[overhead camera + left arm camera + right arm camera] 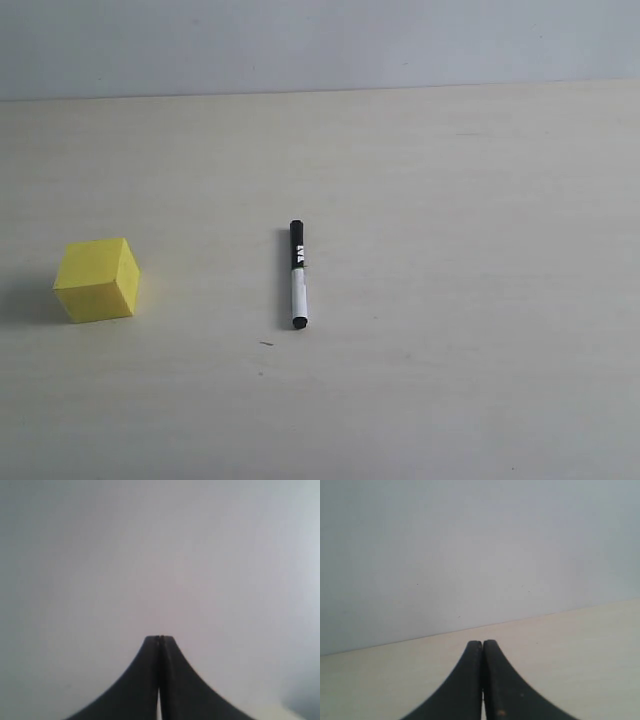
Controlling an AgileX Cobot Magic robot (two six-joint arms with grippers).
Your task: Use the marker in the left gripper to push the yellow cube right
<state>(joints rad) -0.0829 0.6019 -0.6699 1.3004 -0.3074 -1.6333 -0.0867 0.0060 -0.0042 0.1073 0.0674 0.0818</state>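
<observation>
Currently the left gripper [160, 638] has its jaws fully closed, fingertips touching, w/ nothing clamped between them; ahead of the jaws the left wrist view shows only a plain pale grey surface. Right gripper [482, 642]: same condition, jaws pressed together, no object held; ahead of its jaws the table [580, 645] runs to the wall [470, 545]. Neither gripper appears in the exterior view, so the position of the task items relative to the jaws can't be fixed beyond this: both items lie clear of both pairs of jaws. Marker [298, 274]: flat on the table, free, black half at the far end, white barrel w/ black tip at the near end, axis approx. front-to-back in the exterior view. Yellow cube [96, 279]: resting on the table, well apart from the marker, on the left-arm side of it, one corner edge facing the camera.
</observation>
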